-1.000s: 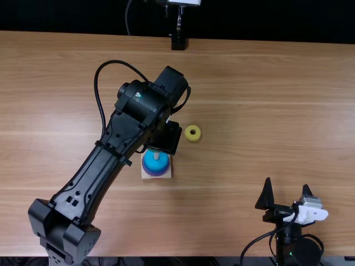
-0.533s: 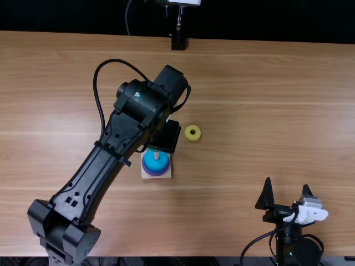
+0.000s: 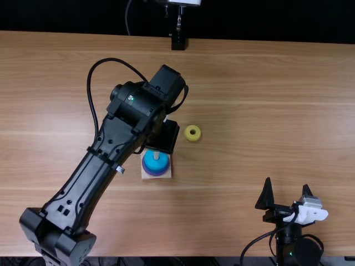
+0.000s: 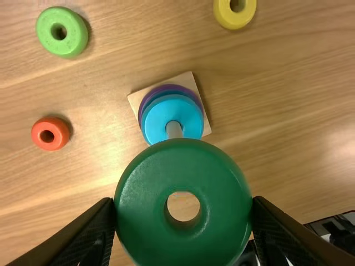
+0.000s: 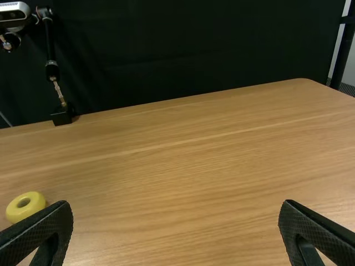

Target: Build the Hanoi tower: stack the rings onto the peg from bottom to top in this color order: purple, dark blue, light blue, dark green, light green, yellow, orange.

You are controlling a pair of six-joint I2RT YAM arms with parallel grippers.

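Status | left gripper (image 3: 164,137): clamped on dark green ring (image 4: 183,166) | right gripper (image 3: 287,183): fingers spread

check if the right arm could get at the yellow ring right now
Probably yes: the right arm's fingers are open and empty, and nothing seems to stand between them and the yellow ring. The left arm hangs close beside it, though, so that side looks tight.
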